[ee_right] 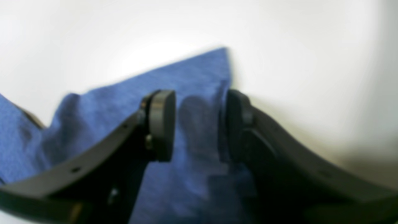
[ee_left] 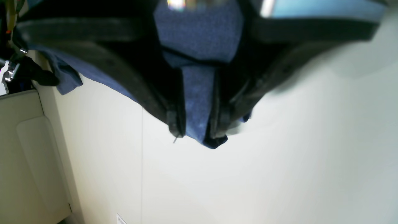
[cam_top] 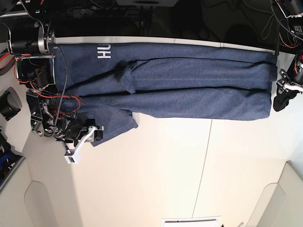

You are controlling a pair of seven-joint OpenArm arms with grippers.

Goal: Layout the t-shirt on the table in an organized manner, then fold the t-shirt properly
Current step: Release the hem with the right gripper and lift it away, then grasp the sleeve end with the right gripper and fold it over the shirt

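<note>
The slate-blue t-shirt lies along the far side of the white table as a long band folded lengthwise, with its white lettering near the left end. My left gripper is at the shirt's right end, part open and empty; the strip of blue fabric seen in the gap between its fingers lies on the table beyond them. My right gripper is over the sleeve corner at the left. Its pads stand apart, and the cloth lies flat on the table beneath them.
Raised white corner panels stand at the near left and near right; one also shows in the left wrist view. Arm hardware and red cables crowd the left edge. A thin dark seam crosses the tabletop.
</note>
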